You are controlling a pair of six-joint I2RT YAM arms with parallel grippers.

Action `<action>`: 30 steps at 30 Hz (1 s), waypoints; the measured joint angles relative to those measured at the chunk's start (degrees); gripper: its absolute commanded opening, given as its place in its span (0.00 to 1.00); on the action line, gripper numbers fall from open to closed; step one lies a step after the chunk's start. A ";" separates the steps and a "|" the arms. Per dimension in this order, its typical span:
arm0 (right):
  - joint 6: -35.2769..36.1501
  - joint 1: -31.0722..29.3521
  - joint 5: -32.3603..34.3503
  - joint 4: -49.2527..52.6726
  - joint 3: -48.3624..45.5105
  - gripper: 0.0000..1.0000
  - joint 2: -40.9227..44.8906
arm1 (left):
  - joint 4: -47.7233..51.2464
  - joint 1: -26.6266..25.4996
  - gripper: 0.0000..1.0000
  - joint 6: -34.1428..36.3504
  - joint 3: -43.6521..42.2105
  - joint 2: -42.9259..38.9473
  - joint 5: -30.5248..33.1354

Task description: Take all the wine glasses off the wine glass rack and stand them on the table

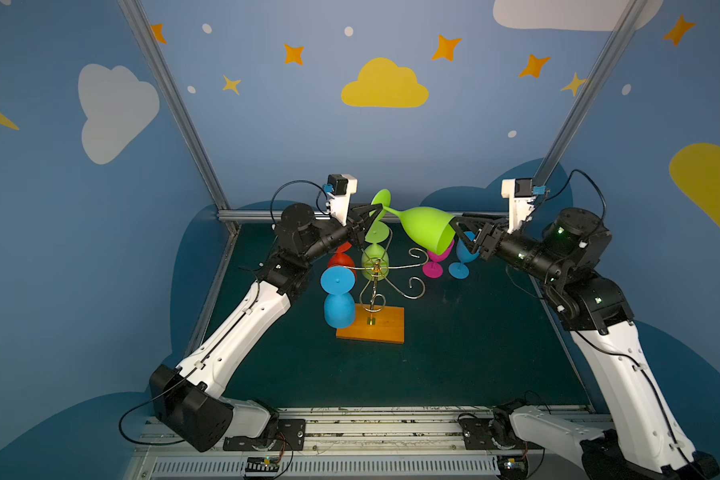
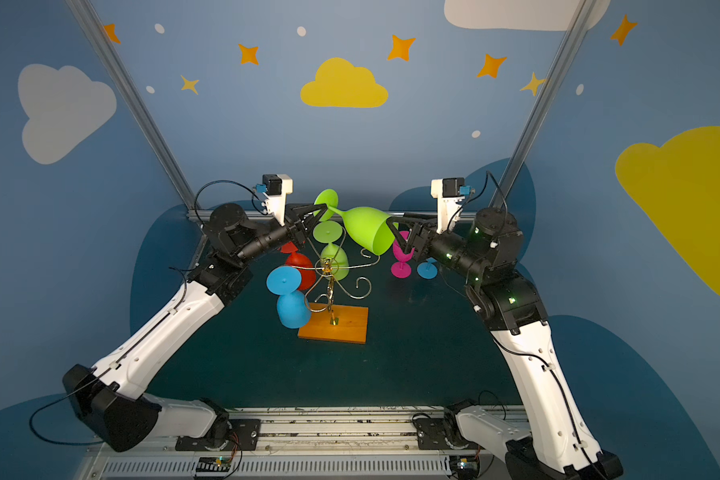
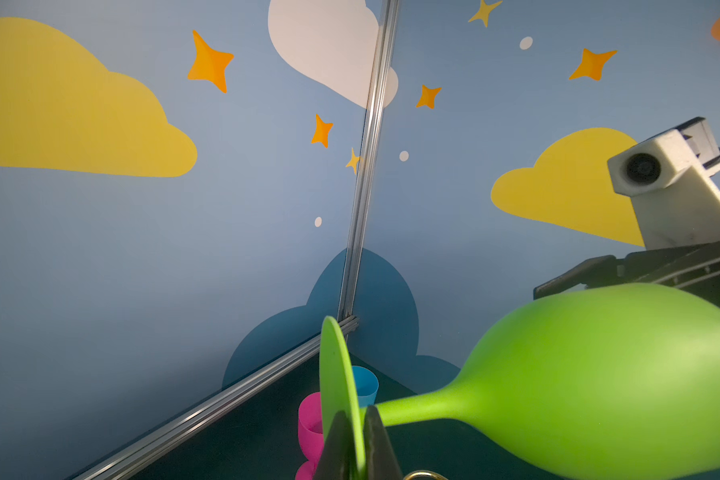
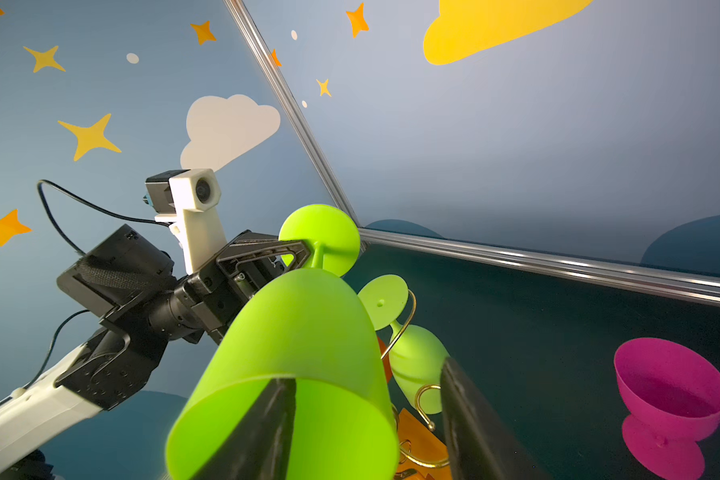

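Nearest you on the dark green table (image 1: 454,353) sits the orange-brown wooden base (image 1: 387,328) of the wine glass rack (image 1: 376,286), with its gold wire arms spreading from the centre post.

A hanging blue glass (image 1: 338,307) is upside down on the arm at the near left of the rack. Behind it a red glass (image 1: 341,261) and a hanging green glass (image 1: 376,257) are also upside down on the far arms. The scroll-tipped arms on the rack's right carry nothing.

Above the far side of the rack is the green wine glass (image 1: 427,228). It is in the air between your two arms, lying nearly level, with its foot to the left and its mouth to the right, tipped slightly down.

Your left gripper (image 1: 375,212) is clamped on this glass where the stem meets the foot.

Your right gripper (image 4: 364,374) is spread across the bowl's rim. One finger (image 4: 267,428) is inside the bowl. The other finger (image 4: 474,419) is outside it, and the right wrist view shows a gap between that finger and the wall.

Beyond, at the far right of the table, a pink glass (image 2: 400,268) and a standing blue glass (image 1: 459,270) are upright, just beside each other.
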State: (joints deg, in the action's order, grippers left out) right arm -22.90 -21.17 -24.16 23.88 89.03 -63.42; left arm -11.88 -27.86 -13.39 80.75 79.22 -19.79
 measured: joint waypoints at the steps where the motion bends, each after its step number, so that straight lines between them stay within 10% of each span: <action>1: 0.02 0.11 0.09 0.13 0.00 0.55 0.15 | -0.22 0.00 0.17 -0.07 -0.04 0.00 0.13; 8: 0.35 1.14 1.20 0.37 -0.02 0.55 1.97 | -0.98 0.11 0.52 -0.26 -1.01 -0.04 0.98; 30: 4.28 9.09 0.37 11.39 -7.69 0.55 8.72 | -1.99 0.85 0.50 -0.35 -3.39 -3.87 3.15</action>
State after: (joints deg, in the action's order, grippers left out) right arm -18.61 -12.08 -23.79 35.27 81.34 -54.70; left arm -13.87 -27.00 -13.74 77.36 75.35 -16.64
